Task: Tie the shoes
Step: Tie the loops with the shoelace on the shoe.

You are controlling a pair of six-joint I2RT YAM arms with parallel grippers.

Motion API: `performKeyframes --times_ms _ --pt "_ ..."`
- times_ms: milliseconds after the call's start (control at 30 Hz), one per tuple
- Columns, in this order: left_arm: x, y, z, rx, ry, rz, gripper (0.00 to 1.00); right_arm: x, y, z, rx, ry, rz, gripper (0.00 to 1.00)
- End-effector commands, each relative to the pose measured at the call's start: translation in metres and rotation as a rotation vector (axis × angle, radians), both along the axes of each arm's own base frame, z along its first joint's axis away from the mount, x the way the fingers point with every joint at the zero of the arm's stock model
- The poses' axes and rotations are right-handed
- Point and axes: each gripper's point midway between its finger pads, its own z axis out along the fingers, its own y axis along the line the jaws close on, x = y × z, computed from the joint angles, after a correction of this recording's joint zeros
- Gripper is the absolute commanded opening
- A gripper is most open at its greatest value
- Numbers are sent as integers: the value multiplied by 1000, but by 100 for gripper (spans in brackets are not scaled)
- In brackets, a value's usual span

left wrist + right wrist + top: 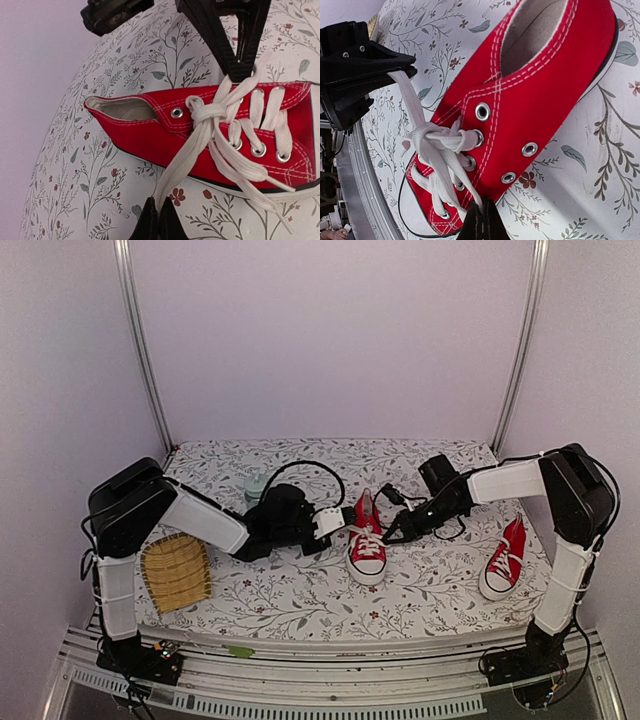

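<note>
You have two grippers in view, both pressed together, each pinching one loop of white lace. The left gripper (159, 221) clamps the loop that runs out from the knot (207, 114) at the top eyelets. The right gripper (482, 220) clamps the other loop on the opposite side. Both loops run straight out from the knot. You have two red shoes on the floral tabletop (300, 600). The centre shoe (366, 545) lies directly between the two grippers, with its white toe cap towards the near edge and a bow showing over its tongue. The second shoe (503, 562) sits to the right, beside the right arm and well apart from both grippers. One woven mat (176, 573) lies at the near left, by the left arm's base.
</note>
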Motion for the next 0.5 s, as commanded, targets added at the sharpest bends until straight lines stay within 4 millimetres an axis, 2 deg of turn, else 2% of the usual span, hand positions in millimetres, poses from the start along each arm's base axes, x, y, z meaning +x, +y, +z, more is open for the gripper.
performKeyframes --times_ms 0,233,467 --pt "2 12 -21 62 -7 -2 0 2 -7 13 -13 -49 -8 1" --pt "4 21 -42 189 -48 -26 0 0 -11 13 -18 -49 -9 1" --pt "2 25 -51 224 -39 -35 0 0 -19 3 -40 -41 -24 1"
